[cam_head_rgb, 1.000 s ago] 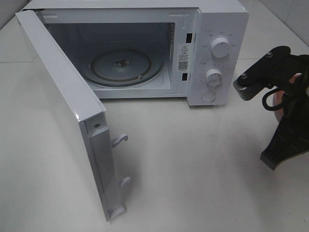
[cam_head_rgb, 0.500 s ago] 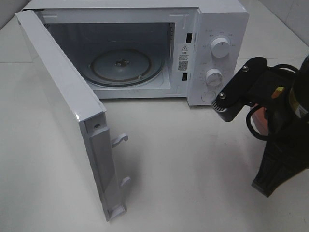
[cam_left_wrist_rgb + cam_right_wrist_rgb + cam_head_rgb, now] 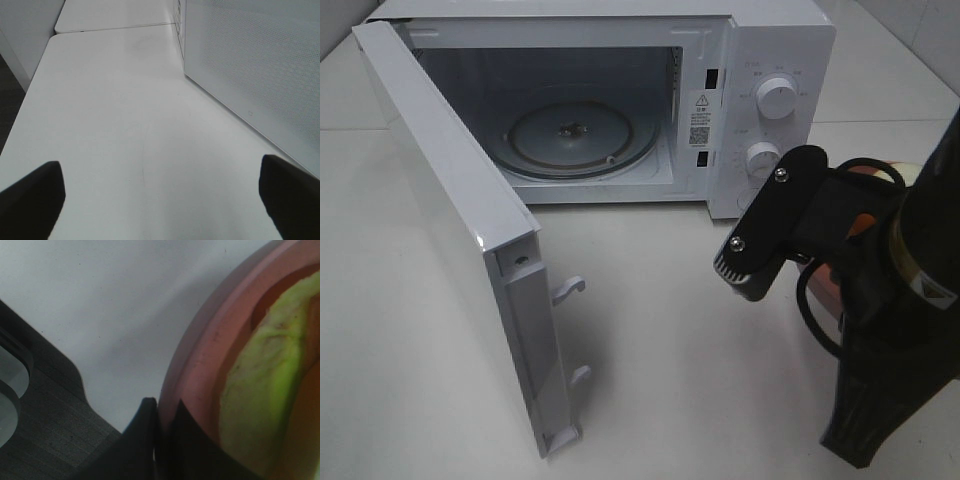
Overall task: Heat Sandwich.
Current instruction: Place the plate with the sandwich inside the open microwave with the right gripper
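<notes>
The sandwich [image 3: 265,390] lies on a pink plate [image 3: 210,355]; only a strip of its green-yellow filling shows in the right wrist view, just inside the plate's rim. The right pincer [image 3: 160,412] is clamped on that rim, 1 finger on each side. In the exterior high view the right arm [image 3: 910,270] covers nearly all of the plate, which sits in front of the microwave [image 3: 780,45], below its 2 knobs [image 3: 777,98]. Whether the plate touches the tabletop [image 3: 670,330] cannot be told. The microwave door [image 3: 450,230] stands wide open, and the glass turntable [image 3: 575,135] inside is bare. The left pincer [image 3: 160,200] has its fingers well apart, low over the tabletop beside the meshed door.
</notes>
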